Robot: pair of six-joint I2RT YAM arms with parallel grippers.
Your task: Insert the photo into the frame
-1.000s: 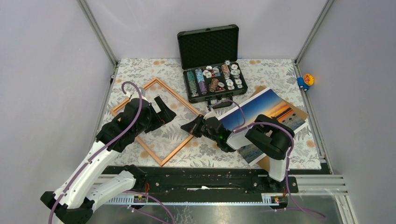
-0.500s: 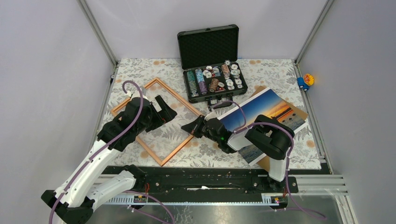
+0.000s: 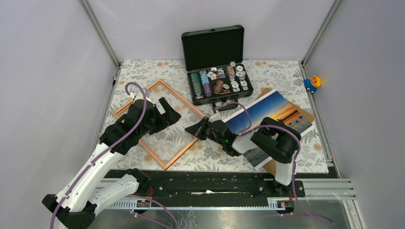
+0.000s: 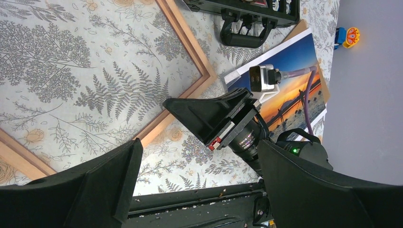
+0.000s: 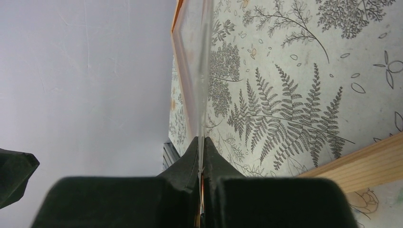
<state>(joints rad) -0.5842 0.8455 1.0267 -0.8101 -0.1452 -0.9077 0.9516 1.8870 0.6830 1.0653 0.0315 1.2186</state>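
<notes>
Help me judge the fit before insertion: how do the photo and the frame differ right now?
The frame is an open orange-brown wooden outline with the fern-print cloth showing through; the photo is a solid glossy sunset print. The frame lies on the left half of the cloth, the photo on the right half. Both are rectangles lying turned diagonal to the cloth's edges.
</notes>
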